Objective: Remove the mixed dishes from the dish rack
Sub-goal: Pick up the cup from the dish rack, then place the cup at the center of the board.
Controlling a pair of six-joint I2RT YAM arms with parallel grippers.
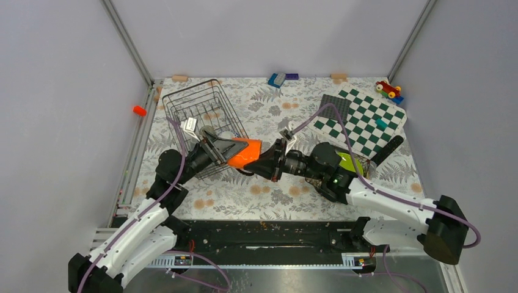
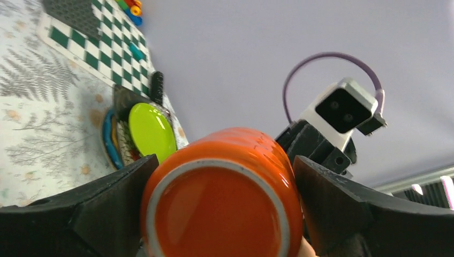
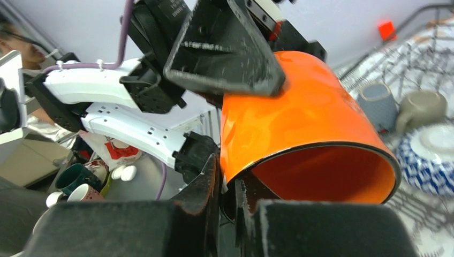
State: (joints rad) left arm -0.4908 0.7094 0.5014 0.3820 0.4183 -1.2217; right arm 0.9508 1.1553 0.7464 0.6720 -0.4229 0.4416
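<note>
Orange glaze at the centre of the shot: orange mug (image 1: 244, 152) hanging on its side above the table (image 1: 275, 195), just off the four o'clock side of the dish rack (image 1: 183, 101) and outside its wires. Straddled across the barrel by the open left gripper (image 2: 222, 203), one finger beside either flank, base turned toward the left arm. Pinched at the open rim by the right gripper (image 3: 227, 214), jaws nearly closed on the wall, apparently one inside the mouth and one outside. Judged a mid-air hand-over, with the left side just released.

Risks from here, offered as judgement only: slick glaze and a thin bite on the rim, so apt to swing or slide out now freed by the left gripper, then to drop onto the table or against the rack wires. Equally liable to be wrenched if pulled toward three o'clock before any clearing of the left fingers. Further along, danger of clipping the lime-green plate (image 1: 349, 162) topping the stack of plates (image 2: 108, 136) at three o'clock of the mug, if lowered too close.

Left in the rack at ten o'clock of the table: grey cup (image 3: 377, 104), pale mug (image 3: 423, 107) and blue dotted dish (image 3: 433, 155), so unloading well short of finished.
</note>
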